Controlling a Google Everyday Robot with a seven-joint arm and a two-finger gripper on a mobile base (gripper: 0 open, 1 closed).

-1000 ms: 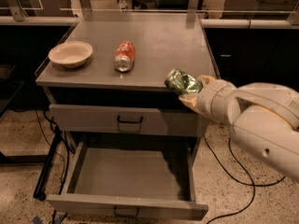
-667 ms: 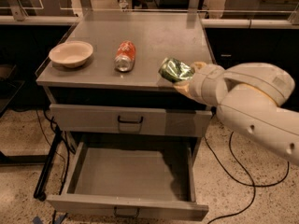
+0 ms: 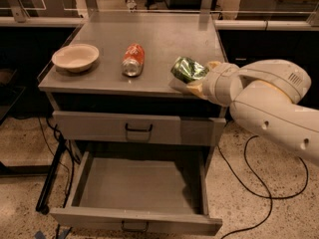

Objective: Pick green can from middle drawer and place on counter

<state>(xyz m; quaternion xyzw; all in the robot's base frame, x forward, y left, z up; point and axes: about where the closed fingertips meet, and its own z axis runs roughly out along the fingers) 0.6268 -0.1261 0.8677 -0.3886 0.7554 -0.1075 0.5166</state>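
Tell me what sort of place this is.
Probably a lab or workshop: a grey metal cabinet with its counter and open middle drawer, long benches behind, cables on a speckled floor. The gripper holds the green can at the counter's front right edge.

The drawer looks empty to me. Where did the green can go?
The green can is held in the gripper, right of the orange-red can, over the front right edge of the counter.

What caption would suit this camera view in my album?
Gripper holds the green can over the counter's front right, above the open middle drawer.
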